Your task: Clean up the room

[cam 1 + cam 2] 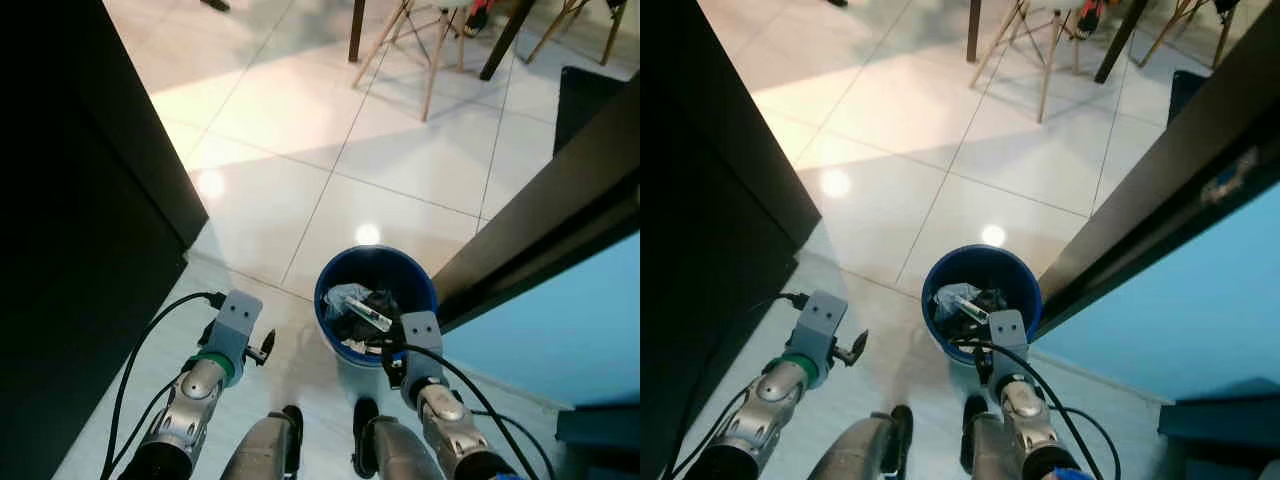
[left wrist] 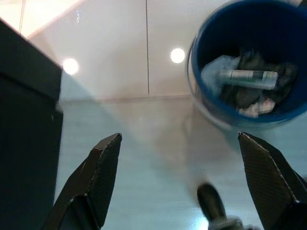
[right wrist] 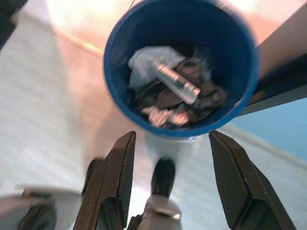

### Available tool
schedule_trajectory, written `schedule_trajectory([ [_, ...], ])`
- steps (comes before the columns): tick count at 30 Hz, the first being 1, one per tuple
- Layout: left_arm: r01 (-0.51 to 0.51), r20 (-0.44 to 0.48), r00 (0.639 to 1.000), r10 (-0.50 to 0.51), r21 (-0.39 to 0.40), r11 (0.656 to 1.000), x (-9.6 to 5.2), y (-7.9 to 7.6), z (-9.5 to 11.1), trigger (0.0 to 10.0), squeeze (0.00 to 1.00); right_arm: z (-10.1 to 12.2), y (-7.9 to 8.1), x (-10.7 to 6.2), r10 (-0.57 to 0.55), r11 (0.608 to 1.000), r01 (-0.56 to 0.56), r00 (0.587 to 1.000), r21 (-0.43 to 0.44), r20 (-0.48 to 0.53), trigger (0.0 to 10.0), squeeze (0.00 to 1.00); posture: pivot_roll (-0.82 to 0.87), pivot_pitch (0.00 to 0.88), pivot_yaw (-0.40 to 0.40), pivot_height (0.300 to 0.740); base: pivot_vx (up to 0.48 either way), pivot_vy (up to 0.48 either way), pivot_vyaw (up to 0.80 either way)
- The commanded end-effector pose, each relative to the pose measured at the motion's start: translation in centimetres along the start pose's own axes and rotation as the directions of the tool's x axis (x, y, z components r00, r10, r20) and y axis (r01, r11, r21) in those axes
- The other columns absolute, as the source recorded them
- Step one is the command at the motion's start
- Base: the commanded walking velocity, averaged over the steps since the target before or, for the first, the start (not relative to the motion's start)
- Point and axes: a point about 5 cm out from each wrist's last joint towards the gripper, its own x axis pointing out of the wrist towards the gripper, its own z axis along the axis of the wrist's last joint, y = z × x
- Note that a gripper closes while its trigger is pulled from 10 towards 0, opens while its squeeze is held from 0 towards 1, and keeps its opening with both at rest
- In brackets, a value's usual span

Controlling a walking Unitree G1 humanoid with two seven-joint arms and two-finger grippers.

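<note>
Blue bin point(image 1: 330, 300) on floor point(image 1: 400, 150), trash inside — right pincer point(image 3: 172, 191) above it, apart; left pincer point(image 2: 192, 182) apart, empty.

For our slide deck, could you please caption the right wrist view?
Open right pincer poised above a blue bin holding a small tube and crumpled trash.

Blue bin point(image 1: 330, 285); white glossy floor tiles point(image 1: 300, 120) (pale); black cabinet point(image 1: 70, 250); turquoise wall point(image 1: 570, 330).
</note>
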Motion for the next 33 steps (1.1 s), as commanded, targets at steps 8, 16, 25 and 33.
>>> schedule_trajectory([
  [8, -0.030, -0.045, 0.999, 0.028, -0.065, 0.997, 0.4, -0.6, -0.7, 10.0, 0.00, -1.6, -1.2, -0.7, -0.081, 0.997, 0.080, 0.995, -0.012, -0.050, 10.0, 0.00, 0.08, 0.056, 0.063, 0.740, 0.000, 0.000, 0.00],
  [16, -0.051, -0.047, 0.998, 0.046, -0.114, 0.992, 0.5, -0.6, -1.0, 10.0, 0.00, -1.8, -1.3, -0.7, -0.069, 0.997, 0.067, 0.995, -0.032, -0.068, 10.0, 0.00, 0.07, 0.063, 0.038, 0.740, 0.000, 0.000, 0.00],
  [25, -0.075, -0.041, 0.997, 0.070, -0.149, 0.986, 0.5, -0.3, -1.0, 10.0, 0.00, -2.0, -0.6, -0.7, -0.038, 0.998, 0.033, 0.995, -0.055, -0.090, 10.0, 0.00, 0.07, 0.073, 0.023, 0.740, 0.000, -0.148, 0.00],
  [33, -0.101, -0.056, 0.994, 0.092, -0.201, 0.974, 0.6, 0.1, -1.2, 10.0, 0.00, -1.8, -0.5, -0.5, -0.036, 0.998, 0.031, 0.994, -0.059, -0.099, 10.0, 0.00, 0.07, 0.059, 0.031, 0.740, 0.000, -0.180, 0.00],
])
